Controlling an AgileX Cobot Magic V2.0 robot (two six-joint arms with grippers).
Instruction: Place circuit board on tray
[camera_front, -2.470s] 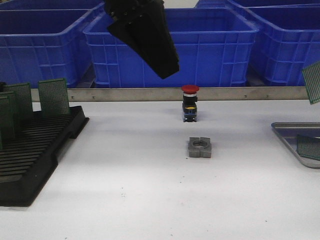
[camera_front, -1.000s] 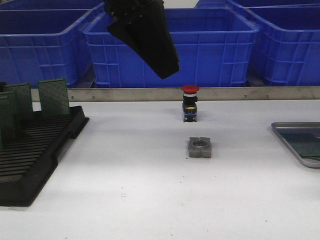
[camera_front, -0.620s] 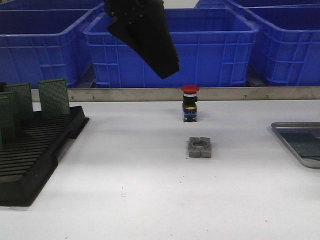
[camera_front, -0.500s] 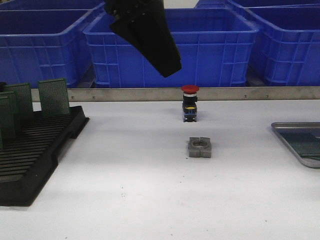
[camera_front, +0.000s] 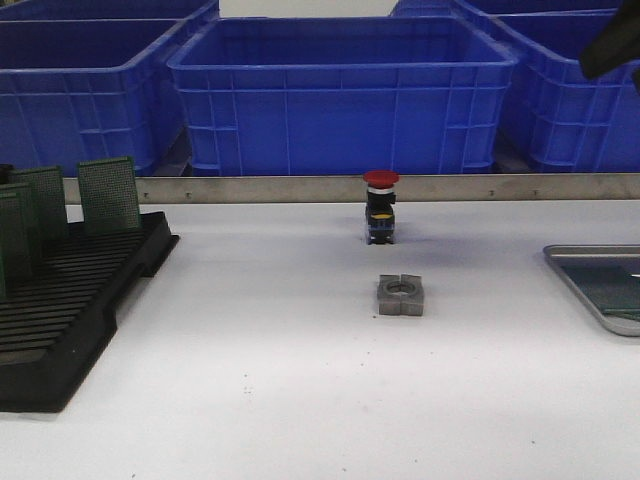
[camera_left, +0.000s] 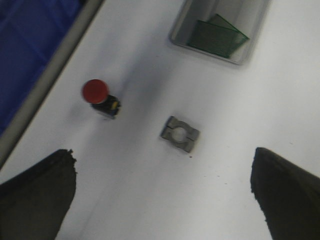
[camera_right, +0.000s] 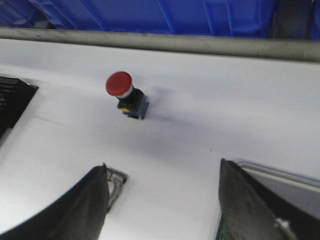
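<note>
A white table (camera_front: 300, 400) fronts a row of blue bins (camera_front: 340, 90).

The tray (camera_front: 578, 273), shallow silver-grey metal with a raised rim and rounded corners, lies flat at 3 o'clock on the table, cut off by the front view's edge. Two green perforated boards (camera_left: 217, 37) lie overlapping inside it, flat on its bottom.
</note>
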